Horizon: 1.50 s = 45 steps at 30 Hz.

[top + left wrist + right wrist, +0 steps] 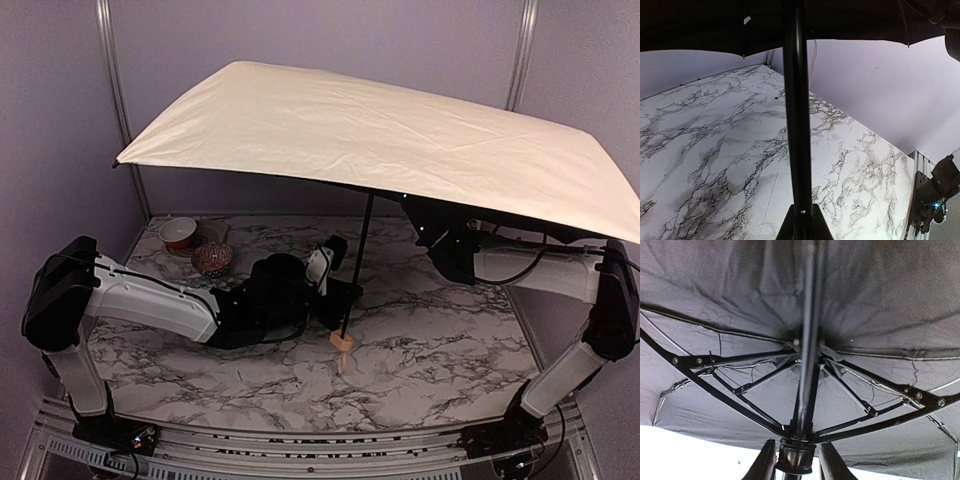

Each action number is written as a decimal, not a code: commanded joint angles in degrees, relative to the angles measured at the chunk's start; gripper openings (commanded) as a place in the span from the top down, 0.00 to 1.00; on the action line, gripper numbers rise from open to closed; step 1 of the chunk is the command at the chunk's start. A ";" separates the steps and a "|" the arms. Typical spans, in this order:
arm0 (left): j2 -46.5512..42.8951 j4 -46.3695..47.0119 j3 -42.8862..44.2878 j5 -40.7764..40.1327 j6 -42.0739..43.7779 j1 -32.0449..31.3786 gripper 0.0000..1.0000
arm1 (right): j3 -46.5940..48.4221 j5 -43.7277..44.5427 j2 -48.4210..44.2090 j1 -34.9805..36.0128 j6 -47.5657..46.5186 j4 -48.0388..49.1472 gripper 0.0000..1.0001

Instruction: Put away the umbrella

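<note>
Cream umbrella (380, 130) open, upright, knob (342, 343) above table (440, 350). Left hand (345, 295) pinches shaft (795, 100) low, steadying it. Right hand (797, 467) straddles runner (796, 455) under canopy (730, 305), likely to pull it down; pinching or not, cannot tell.

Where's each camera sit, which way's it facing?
Top external: high behind the robot, looking down on umbrella canopy, table; left arm, right arm show.
Left wrist: low, looking across and down past the shaft; its jaws shut on it.
Right wrist: under canopy, looking up at ribs; its jaws flank the runner.
All three share the shaft.
</note>
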 commanded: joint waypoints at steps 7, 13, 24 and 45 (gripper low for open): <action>-0.96 6.88 2.09 -0.80 1.39 -0.16 1.00 | 1.29 0.78 -0.12 -0.33 -0.51 0.05 0.87; -1.06 6.85 2.18 -0.78 1.64 -0.17 1.00 | 1.88 -0.55 0.01 -0.33 -0.35 -0.86 1.00; -2.48 7.52 1.92 0.22 1.59 1.04 1.00 | 1.91 -3.65 -0.29 -0.33 0.11 -1.70 1.00; -5.90 16.96 -3.63 12.73 -2.50 1.61 1.00 | -1.57 -21.15 -7.15 -2.35 0.21 -5.78 0.49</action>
